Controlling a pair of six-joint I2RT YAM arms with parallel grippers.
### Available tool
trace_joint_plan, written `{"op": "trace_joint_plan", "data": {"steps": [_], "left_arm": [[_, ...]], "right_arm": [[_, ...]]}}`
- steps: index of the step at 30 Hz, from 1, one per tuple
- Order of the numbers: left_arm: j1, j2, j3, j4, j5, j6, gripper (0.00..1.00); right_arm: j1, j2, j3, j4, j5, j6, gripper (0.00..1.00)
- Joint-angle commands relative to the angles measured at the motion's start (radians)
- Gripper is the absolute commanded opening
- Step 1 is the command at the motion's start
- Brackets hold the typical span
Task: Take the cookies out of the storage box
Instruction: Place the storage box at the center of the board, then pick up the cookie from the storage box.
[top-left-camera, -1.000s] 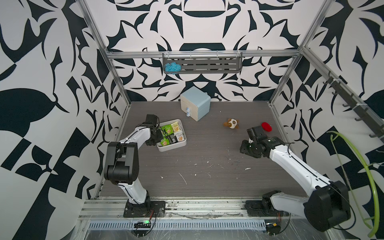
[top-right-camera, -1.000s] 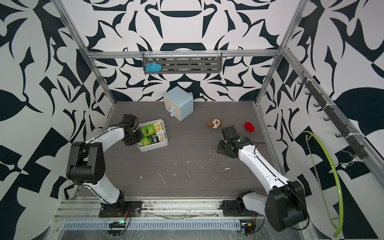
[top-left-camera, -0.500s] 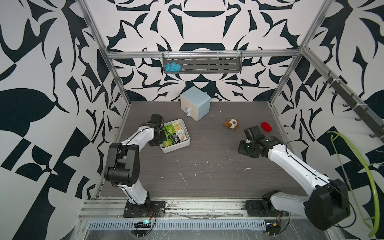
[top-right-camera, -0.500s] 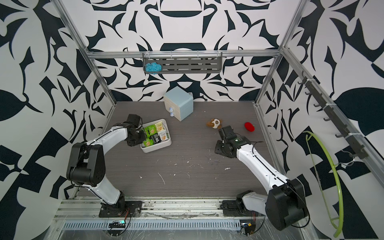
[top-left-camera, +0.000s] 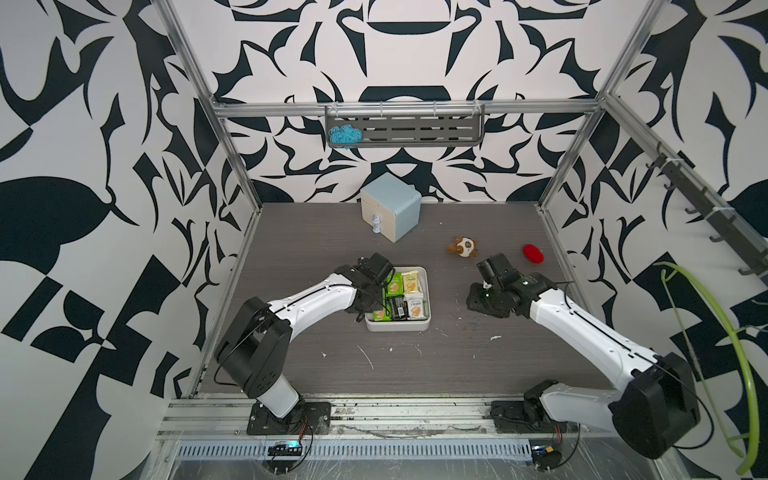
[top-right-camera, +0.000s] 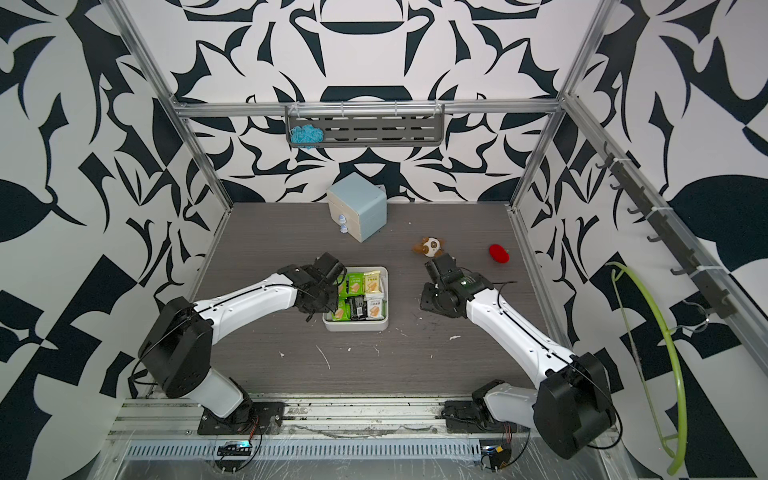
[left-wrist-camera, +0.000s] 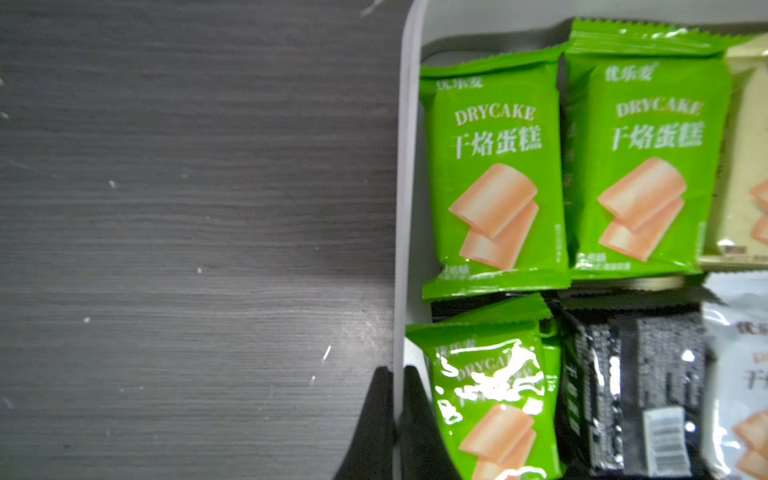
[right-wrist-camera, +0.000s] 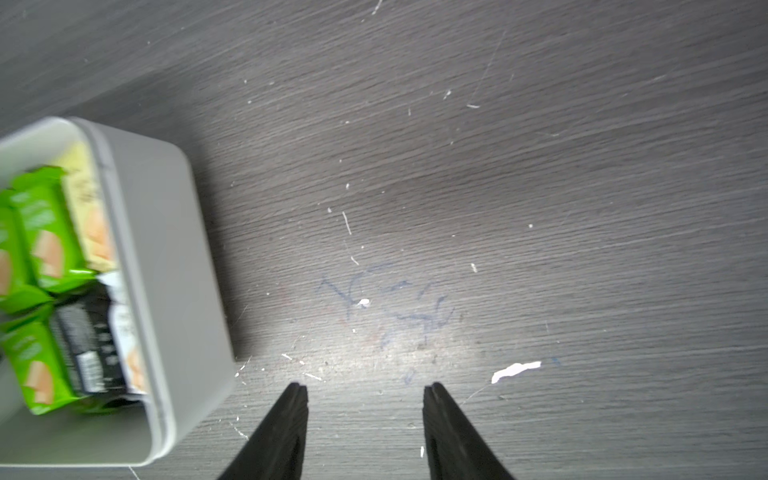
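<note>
The storage box (top-left-camera: 397, 327) is a shallow off-white tray at the table's middle left, seen in both top views (top-right-camera: 355, 325). The cookies (top-left-camera: 399, 297) lie inside it as green, pale yellow, white and black packets. In the left wrist view my left gripper (left-wrist-camera: 397, 374) is shut on the box's wall (left-wrist-camera: 405, 166), one finger outside and one inside beside a green packet (left-wrist-camera: 494, 178). My right gripper (right-wrist-camera: 365, 388) is open over bare table, a short way right of the box (right-wrist-camera: 166, 270), with nothing between its fingers. In a top view it (top-left-camera: 473, 299) hangs low.
A light-blue cube cabinet (top-left-camera: 390, 206) stands at the back. A brown-white plush toy (top-left-camera: 463, 247) and a red object (top-left-camera: 533, 254) lie behind the right gripper. A wall shelf holds blue yarn (top-left-camera: 345, 136). White scraps (right-wrist-camera: 515, 370) dot the table.
The left gripper has dragged the storage box to the right and toward the front, turning it square. The right gripper has shifted a little left and its jaws have narrowed slightly.
</note>
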Motion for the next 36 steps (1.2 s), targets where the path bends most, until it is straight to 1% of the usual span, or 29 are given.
{"op": "trace_joint_plan", "data": {"steps": [1,6,9,11,12,13,15,16,18,20,24,27,30,31,32,36], "left_arm": [[-0.022,0.043,-0.005,0.034,-0.045,-0.085,0.00],[-0.051,0.075,-0.007,0.057,-0.038,-0.109,0.00],[-0.054,0.075,-0.010,0.067,-0.024,-0.120,0.00],[-0.054,0.063,-0.010,0.069,-0.016,-0.122,0.05],[-0.054,0.054,-0.010,0.069,-0.013,-0.122,0.10],[-0.054,0.042,-0.009,0.068,-0.012,-0.122,0.20],[-0.054,0.007,-0.010,0.060,-0.018,-0.125,0.49],[-0.053,-0.011,-0.010,0.054,-0.023,-0.129,0.59],[-0.053,-0.053,-0.014,0.046,-0.039,-0.133,0.72],[-0.048,-0.096,-0.023,0.042,-0.062,-0.129,0.79],[0.003,-0.157,-0.060,0.047,-0.048,-0.138,0.80],[0.068,-0.205,-0.118,0.080,-0.001,-0.160,0.80],[0.132,-0.249,-0.176,0.114,0.056,-0.178,0.79],[0.145,-0.260,-0.189,0.116,0.064,-0.180,0.80],[0.154,-0.269,-0.199,0.116,0.067,-0.179,0.80],[0.166,-0.291,-0.222,0.112,0.064,-0.164,0.80]], "right_arm": [[0.030,-0.009,0.037,-0.013,0.026,0.037,0.50],[0.090,0.004,0.054,-0.006,0.038,0.076,0.50],[0.139,0.040,0.090,0.009,0.051,0.095,0.51],[0.176,0.081,0.124,0.026,0.057,0.101,0.51],[0.193,0.105,0.146,0.030,0.061,0.101,0.52],[0.211,0.136,0.173,0.031,0.068,0.097,0.53],[0.243,0.207,0.238,0.024,0.090,0.084,0.54],[0.252,0.237,0.267,0.020,0.097,0.079,0.55],[0.269,0.300,0.328,0.019,0.108,0.066,0.56],[0.282,0.361,0.382,0.028,0.113,0.057,0.56],[0.296,0.474,0.492,0.037,0.112,0.044,0.57],[0.304,0.562,0.582,0.023,0.112,0.027,0.57],[0.306,0.656,0.680,-0.046,0.140,0.024,0.57],[0.306,0.680,0.708,-0.067,0.143,0.022,0.57],[0.306,0.706,0.733,-0.089,0.185,0.020,0.57],[0.306,0.772,0.793,-0.124,0.190,0.001,0.57]]}}
